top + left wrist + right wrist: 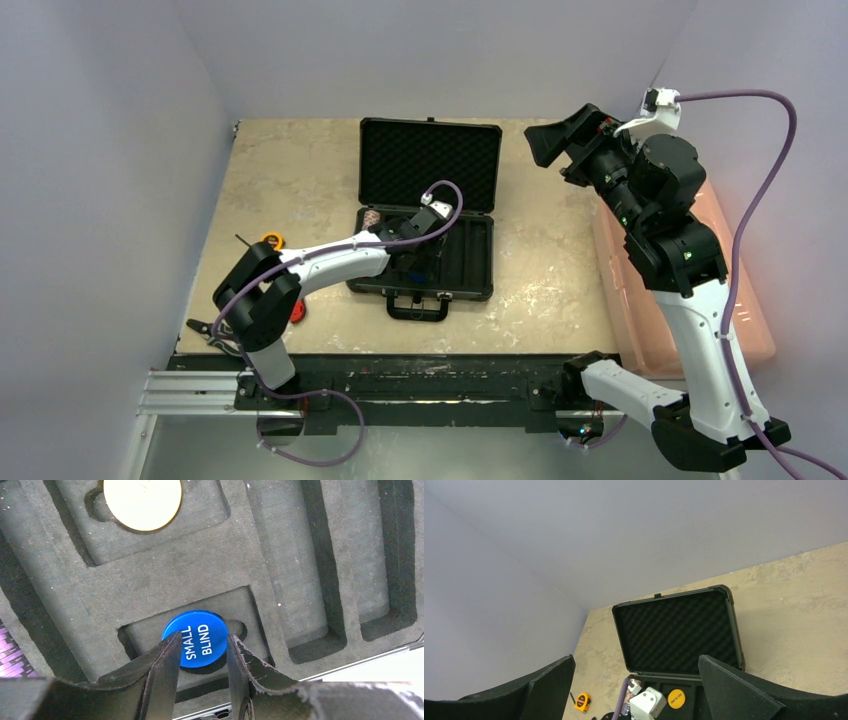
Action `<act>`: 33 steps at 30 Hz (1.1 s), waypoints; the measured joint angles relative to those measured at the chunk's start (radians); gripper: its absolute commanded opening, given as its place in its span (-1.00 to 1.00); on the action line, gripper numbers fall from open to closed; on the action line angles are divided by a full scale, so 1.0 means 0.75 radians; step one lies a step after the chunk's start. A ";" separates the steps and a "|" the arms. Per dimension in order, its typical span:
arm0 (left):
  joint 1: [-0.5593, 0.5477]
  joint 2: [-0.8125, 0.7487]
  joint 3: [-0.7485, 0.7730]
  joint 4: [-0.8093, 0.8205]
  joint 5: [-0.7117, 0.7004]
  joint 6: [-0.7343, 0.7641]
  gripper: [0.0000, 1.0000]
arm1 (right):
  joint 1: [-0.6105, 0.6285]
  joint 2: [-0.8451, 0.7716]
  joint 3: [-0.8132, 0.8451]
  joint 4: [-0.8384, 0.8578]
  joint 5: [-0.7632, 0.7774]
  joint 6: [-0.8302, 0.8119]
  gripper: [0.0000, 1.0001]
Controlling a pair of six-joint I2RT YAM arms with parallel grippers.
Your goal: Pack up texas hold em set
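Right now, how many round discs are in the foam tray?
2: a yellow round plastic disc in one recess, a blue disc in the next, between the left jaws. Others may be hidden.

At 9 o'clock of the briefcase (430, 165), tape measure (272, 240); at its 3 o'clock, bin (630, 320). In its tray (200, 580), SMALL BLIND disc (196, 637) within a recess.

Open black briefcase (430, 165), blue disc (196, 639) reading SMALL BLIND in a recess, yellow disc (142, 502) in another
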 measured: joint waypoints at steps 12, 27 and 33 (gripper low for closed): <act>0.000 -0.035 -0.048 0.038 0.067 -0.046 -0.18 | 0.000 0.000 -0.002 0.000 0.000 0.000 0.98; 0.027 -0.101 -0.056 -0.003 -0.021 -0.020 -0.18 | 0.000 0.012 -0.002 0.005 -0.004 0.000 0.98; 0.044 -0.040 -0.054 0.025 0.016 -0.011 -0.20 | 0.000 0.012 -0.002 0.004 -0.005 0.000 0.98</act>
